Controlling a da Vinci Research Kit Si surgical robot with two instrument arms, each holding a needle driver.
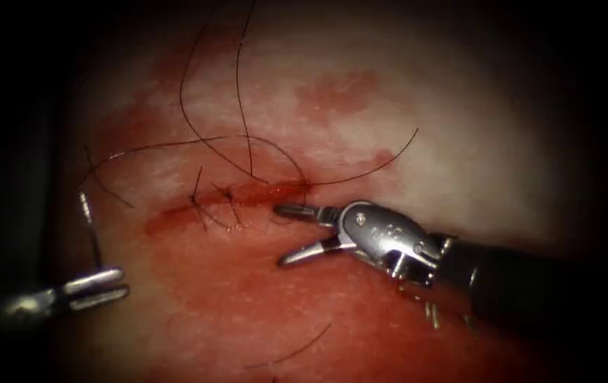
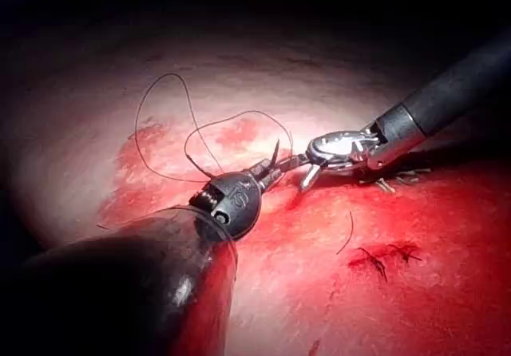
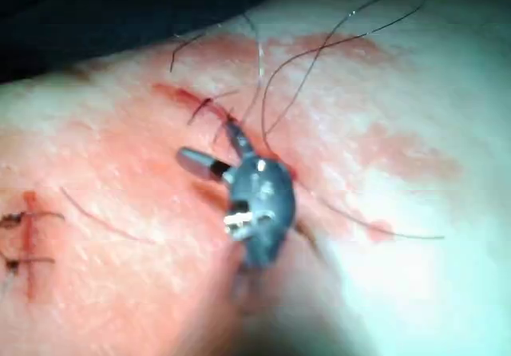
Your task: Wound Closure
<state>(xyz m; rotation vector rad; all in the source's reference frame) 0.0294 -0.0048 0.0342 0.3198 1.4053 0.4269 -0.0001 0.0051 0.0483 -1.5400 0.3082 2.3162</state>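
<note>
**A:** Pale tissue (image 1: pixel 460 142) is the ground for everything, with red fluid (image 1: pixel 247 305) spread over its near half. How many tools?

**B:** Two. The right tool (image 1: pixel 280 235) reaches in from the tissue's right edge with its jaws spread wide and nothing between them. Its upper tip rests at the right end of the cut (image 1: pixel 247 193), and the lower tip hangs over the wet surface just below.

**A:** And the other one?

**B:** The left tool (image 1: pixel 125 280) sits near the tissue's left edge, well left of the cut. Its jaws are clamped together on the needle (image 1: pixel 91 234).

**A:** One needle?

**B:** One. It is gripped near one end, though I cannot tell which. The rest of it stands up from the jaws, thin and dark with a bright stretch near its far end. All of it is outside the tissue.

**A:** What about thread?

**B:** One long dark thread (image 1: pixel 240 85) loops over the pale far side and comes down to the cut. A loose thread piece (image 1: pixel 296 349) lies towards the near edge.

**A:** Stitches?

**B:** I count two stitches (image 1: pixel 197 202) crossing the left half of the cut. The right half is a red slit, unstitched.
</note>
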